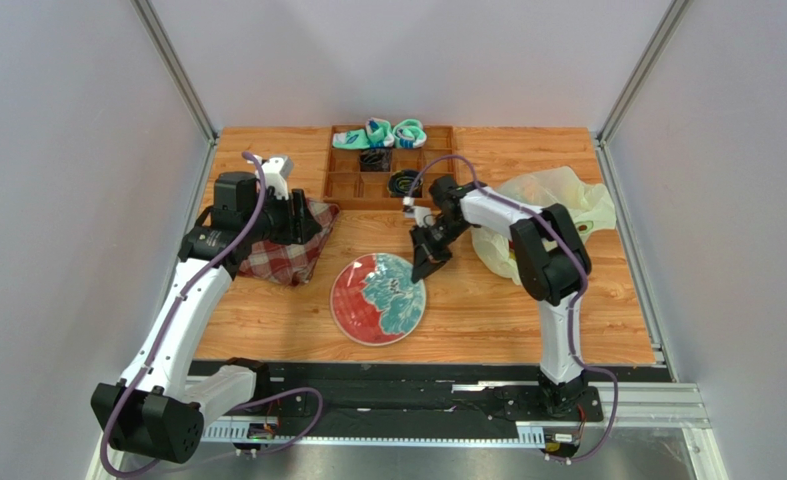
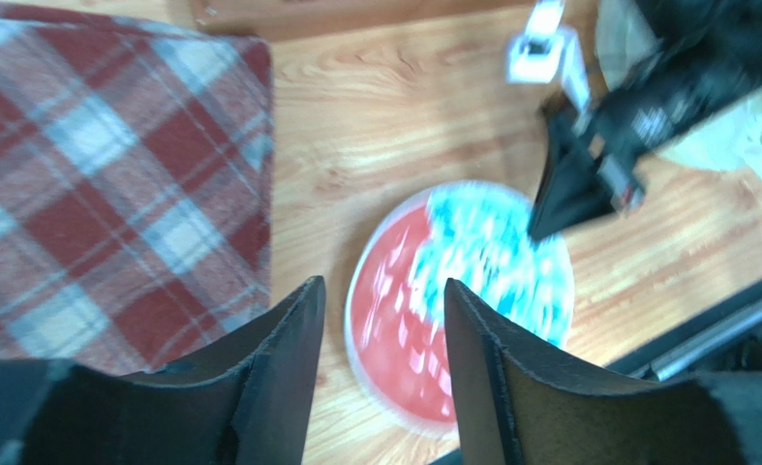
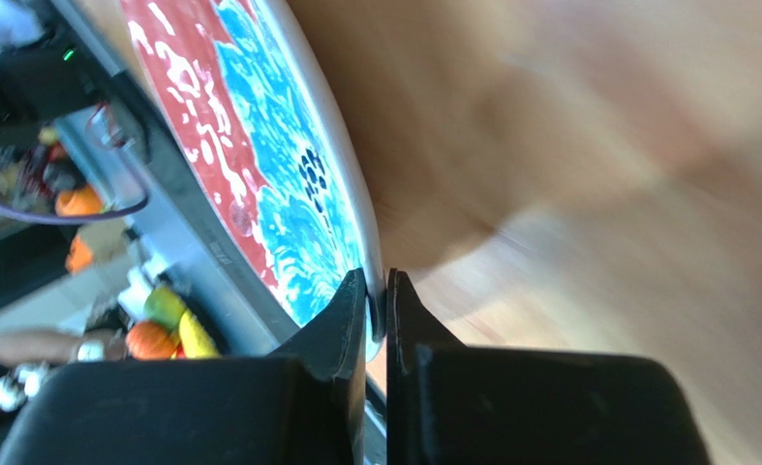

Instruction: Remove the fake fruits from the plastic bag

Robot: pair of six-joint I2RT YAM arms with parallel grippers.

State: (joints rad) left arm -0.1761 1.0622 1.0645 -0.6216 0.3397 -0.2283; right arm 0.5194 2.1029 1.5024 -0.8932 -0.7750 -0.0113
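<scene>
Cream-white crinkly plastic bag (image 1: 567, 195), far right; right gripper (image 1: 419, 270) tight on plate (image 1: 365, 312) rim, left gripper (image 2: 380, 286) half-open.

**Two white-and-black arms with purple cabling**

The left arm (image 1: 182, 300) and right arm (image 1: 559, 325) share one build: long links in smooth white shells, joined by bulky matte-black joint housings. A purple cable (image 1: 447, 157) runs along each arm from base to wrist, bowing clear of the shell in loose loops. Each wrist carries a small white block (image 1: 277, 170). The left gripper (image 2: 380, 329) and right gripper (image 3: 375, 291) are all black. Their fingers (image 2: 278, 378) are broad, flat-sided wedges that taper toward the tips, with a dull, slightly grainy surface and paler worn edges. The black base (image 1: 157, 425) of the left arm is a rounded housing with small round screw recesses.
</scene>
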